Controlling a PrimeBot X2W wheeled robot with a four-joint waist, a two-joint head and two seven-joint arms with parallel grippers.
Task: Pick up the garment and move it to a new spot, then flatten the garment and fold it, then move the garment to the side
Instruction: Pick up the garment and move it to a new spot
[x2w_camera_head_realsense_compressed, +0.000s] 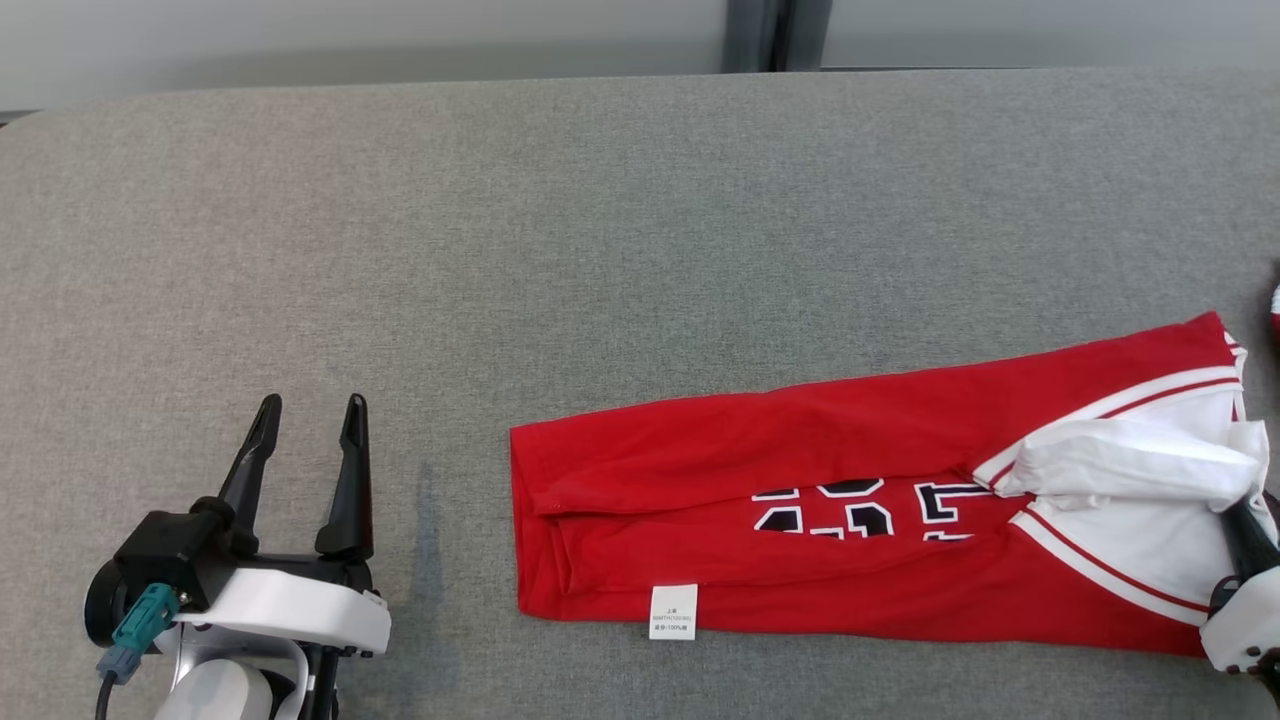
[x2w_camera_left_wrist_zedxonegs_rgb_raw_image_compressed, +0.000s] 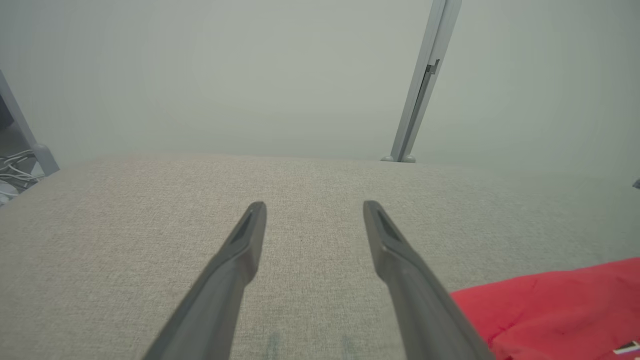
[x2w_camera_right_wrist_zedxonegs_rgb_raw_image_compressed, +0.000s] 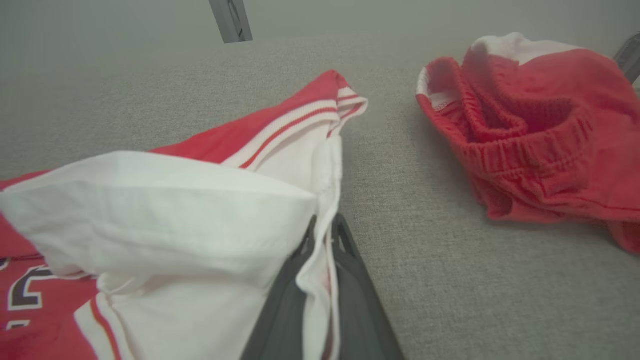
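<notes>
While the left gripper (x2w_camera_head_realsense_compressed: 312, 402) stands spread and empty left of the garment (x2w_camera_head_realsense_compressed: 800, 450), the right gripper (x2w_camera_right_wrist_zedxonegs_rgb_raw_image_compressed: 324, 235) pinches its white edge.

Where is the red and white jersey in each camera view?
Head view: the jersey lies folded at lower right, reaching the right edge.
Left wrist view: a red corner of the jersey sits at bottom right.
Right wrist view: the jersey covers the left half, its white edge pinched by the right gripper.
Shared landmark: the grey post beyond the table.
</notes>
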